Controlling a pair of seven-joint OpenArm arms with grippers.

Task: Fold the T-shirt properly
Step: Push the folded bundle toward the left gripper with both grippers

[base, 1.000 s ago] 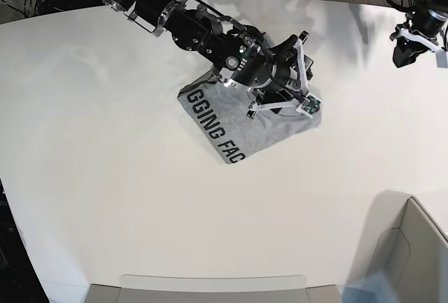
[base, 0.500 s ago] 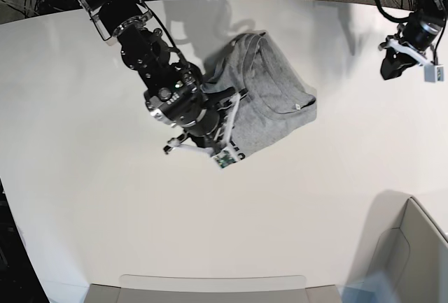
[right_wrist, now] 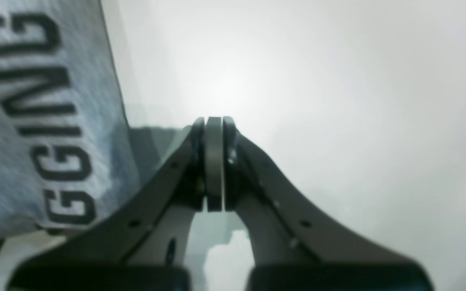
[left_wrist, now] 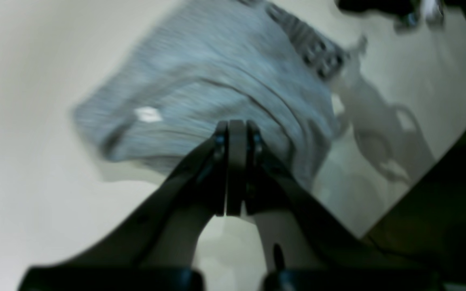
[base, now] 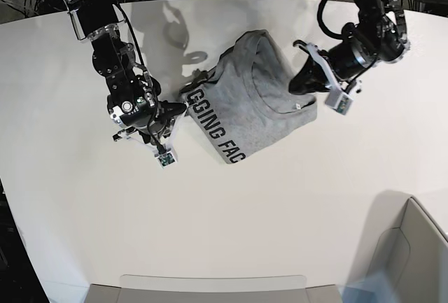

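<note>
Folded into a compact bundle, the T-shirt (base: 255,100) lies centre-table, lettering along its 8 o'clock edge, likely near finished. Still moving, clear at 9 o'clock, the right gripper (base: 170,109), jaws pressed together on nothing. At 3 o'clock, beside the collar, the left gripper (base: 299,81), likewise closed and empty. Collar label (left_wrist: 148,114) close-up only from the left wrist; lettering close-up only from the right.

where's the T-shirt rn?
Base view: the T-shirt lies folded upper-centre on the white table, between the shut right gripper and shut left gripper.
</note>
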